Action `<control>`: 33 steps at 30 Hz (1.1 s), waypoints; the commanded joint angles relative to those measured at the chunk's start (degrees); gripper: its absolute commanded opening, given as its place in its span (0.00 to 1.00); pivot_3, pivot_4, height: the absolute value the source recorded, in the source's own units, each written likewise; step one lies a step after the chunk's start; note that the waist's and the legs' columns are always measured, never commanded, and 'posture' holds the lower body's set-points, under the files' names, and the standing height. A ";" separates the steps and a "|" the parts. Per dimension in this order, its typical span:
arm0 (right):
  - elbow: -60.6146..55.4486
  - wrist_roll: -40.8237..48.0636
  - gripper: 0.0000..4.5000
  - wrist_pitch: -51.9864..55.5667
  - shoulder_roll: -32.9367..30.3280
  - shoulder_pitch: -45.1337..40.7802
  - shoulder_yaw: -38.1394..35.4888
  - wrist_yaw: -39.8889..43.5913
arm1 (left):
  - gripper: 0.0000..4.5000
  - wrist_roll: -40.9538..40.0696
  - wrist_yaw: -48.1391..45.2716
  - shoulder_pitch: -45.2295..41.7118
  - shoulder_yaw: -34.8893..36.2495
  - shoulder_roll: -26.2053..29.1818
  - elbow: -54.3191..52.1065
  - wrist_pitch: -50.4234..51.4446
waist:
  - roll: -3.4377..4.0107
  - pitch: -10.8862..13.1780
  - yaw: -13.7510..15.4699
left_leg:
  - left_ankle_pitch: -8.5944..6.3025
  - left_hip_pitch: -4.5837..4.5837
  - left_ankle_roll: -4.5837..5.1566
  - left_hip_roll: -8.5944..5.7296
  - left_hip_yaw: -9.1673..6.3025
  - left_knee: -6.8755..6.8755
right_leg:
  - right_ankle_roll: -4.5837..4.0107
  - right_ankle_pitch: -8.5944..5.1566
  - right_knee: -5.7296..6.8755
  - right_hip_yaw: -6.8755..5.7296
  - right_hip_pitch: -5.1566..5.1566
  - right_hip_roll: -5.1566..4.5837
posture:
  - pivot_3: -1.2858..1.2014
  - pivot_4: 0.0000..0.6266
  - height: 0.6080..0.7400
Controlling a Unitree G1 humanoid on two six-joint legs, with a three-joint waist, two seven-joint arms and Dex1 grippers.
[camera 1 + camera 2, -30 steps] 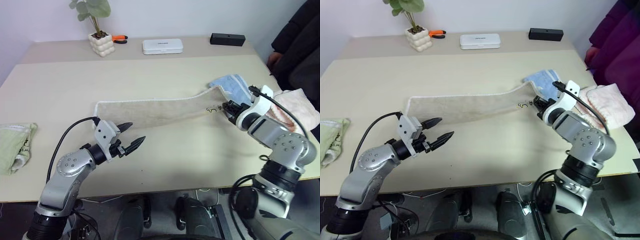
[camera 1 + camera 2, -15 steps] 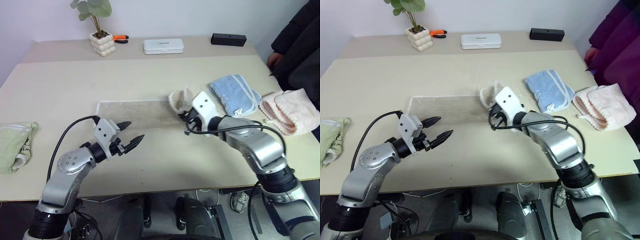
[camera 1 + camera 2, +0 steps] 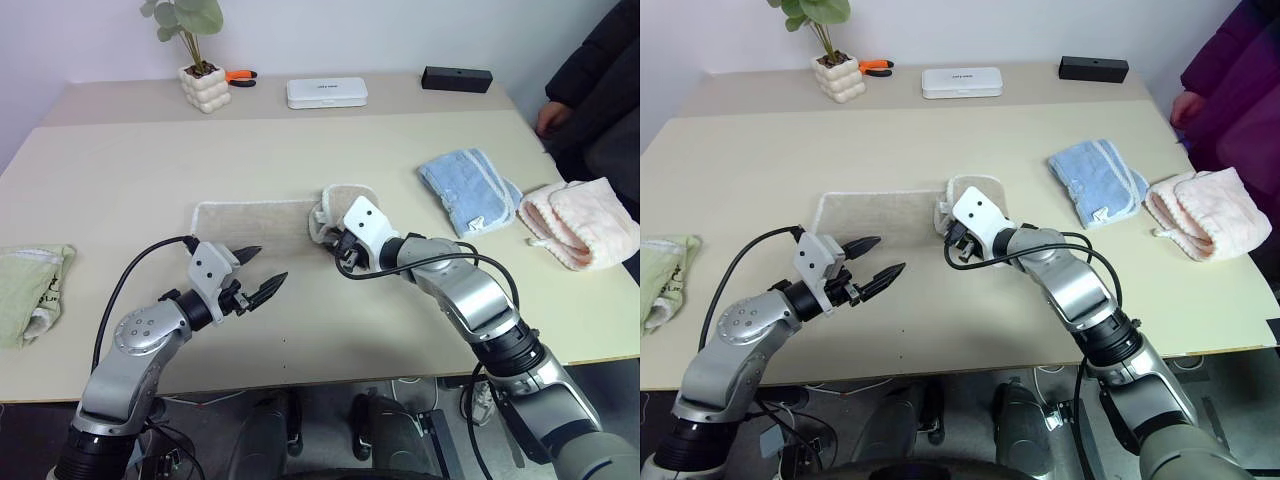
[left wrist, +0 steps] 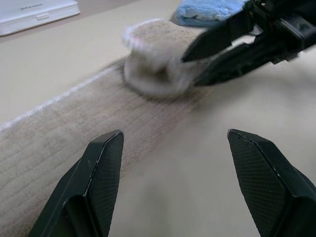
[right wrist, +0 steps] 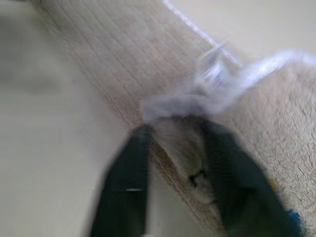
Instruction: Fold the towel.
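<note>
Nearest me, I am hovering the left gripper [image 3: 262, 287], its 2 fingers apart and empty, just short of the towel [image 3: 250, 222]. Over the towel's folded-over end, the right gripper [image 4: 205, 59] is parting its fingers, probably letting the fold settle. Beyond the towel, the beige table [image 3: 300, 140] is carrying a potted plant [image 3: 195, 60].

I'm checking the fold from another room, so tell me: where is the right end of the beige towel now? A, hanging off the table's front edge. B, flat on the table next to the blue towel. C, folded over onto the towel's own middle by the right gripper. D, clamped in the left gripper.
C: the towel has its right end doubled back as a loop at the right gripper.
</note>
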 commanded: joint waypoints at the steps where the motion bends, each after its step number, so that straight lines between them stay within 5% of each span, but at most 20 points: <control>1: -4.73 4.43 0.64 -1.75 -1.82 0.65 -7.70 3.74 | 0.76 -0.65 1.02 0.61 3.32 0.36 -1.83 -0.09 | 0.00 0.00 0.11 | 0.00 0.00 0.00 -0.01 0.00 0.00 | 0.00 0.00 -0.01 0.00 0.00 -0.01 | 0.52 0.24 0.96; 4: -3.09 7.33 0.57 -0.40 -1.61 0.40 -13.69 3.76 | 0.76 -2.17 2.38 0.79 6.51 -0.25 -0.80 0.11 | 0.00 0.00 0.02 | -0.01 0.01 0.02 0.00 0.00 0.00 | -0.01 0.01 -0.01 0.00 0.01 -0.01 | 0.52 0.24 0.96; 10: 9.19 2.67 0.00 -7.17 0.67 -2.38 -14.15 1.23 | 0.76 -2.06 3.90 1.26 9.50 -1.04 1.21 -0.86 | 0.00 0.00 -0.17 | 0.00 0.04 0.01 0.01 0.03 -0.01 | -0.03 0.02 0.01 0.00 0.01 0.01 | 0.52 0.24 0.96; 16: 28.69 -4.16 0.00 -19.79 7.82 -6.01 -8.74 1.11 | 0.76 -1.53 5.24 1.78 10.07 -2.14 2.14 -1.53 | -0.01 0.00 -0.43 | 0.16 0.07 -0.25 0.04 0.08 -0.03 | -0.04 0.03 0.04 0.01 0.00 0.05 | 0.52 0.24 0.96; 21: 31.36 -6.72 0.00 -23.33 8.59 -4.40 -5.16 5.14 | 0.76 -1.46 6.89 4.20 10.71 -2.79 0.28 -1.26 | -0.02 -0.01 -0.20 | 0.18 0.04 -0.29 0.02 0.11 0.02 | -0.04 0.04 0.02 0.03 0.02 0.02 | 0.52 0.24 0.96; 30: 29.04 -5.03 0.00 -26.92 7.25 -10.76 -14.39 1.20 | 0.76 -7.66 17.00 8.99 16.67 -8.80 -3.86 8.64 | -0.01 -0.01 -0.24 | 0.18 0.06 -0.30 0.05 0.09 0.01 | -0.05 0.04 0.04 0.04 0.01 0.01 | 0.52 0.24 0.96; 33: 29.45 -4.86 0.00 -28.44 6.77 -12.92 -15.25 2.47 | 0.94 -9.54 18.92 9.11 17.48 -10.34 -4.64 11.03 | -0.02 -0.01 -0.22 | 0.17 0.06 -0.30 0.05 0.08 0.01 | -0.05 0.04 0.04 0.03 0.01 0.01 | 0.52 0.24 0.96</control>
